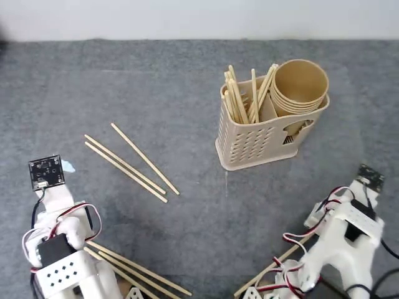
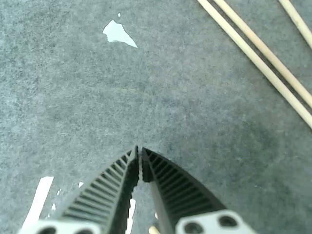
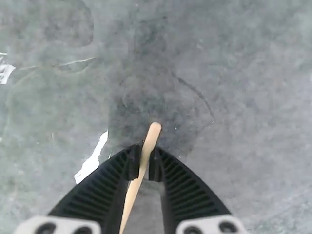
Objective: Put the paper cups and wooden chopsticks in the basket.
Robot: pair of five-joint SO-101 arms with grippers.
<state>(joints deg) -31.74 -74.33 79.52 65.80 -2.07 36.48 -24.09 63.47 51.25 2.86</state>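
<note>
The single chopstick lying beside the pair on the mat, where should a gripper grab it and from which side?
I'd take the single chopstick near its middle, from straight above, jaws across it: it lies flat and thin, with a gap to the pair.

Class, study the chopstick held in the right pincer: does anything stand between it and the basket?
Nothing visible does. The right pincer is shut on a chopstick, and bare grey mat lies between it and the basket. The three loose chopsticks lie off to the side of that path.
</note>
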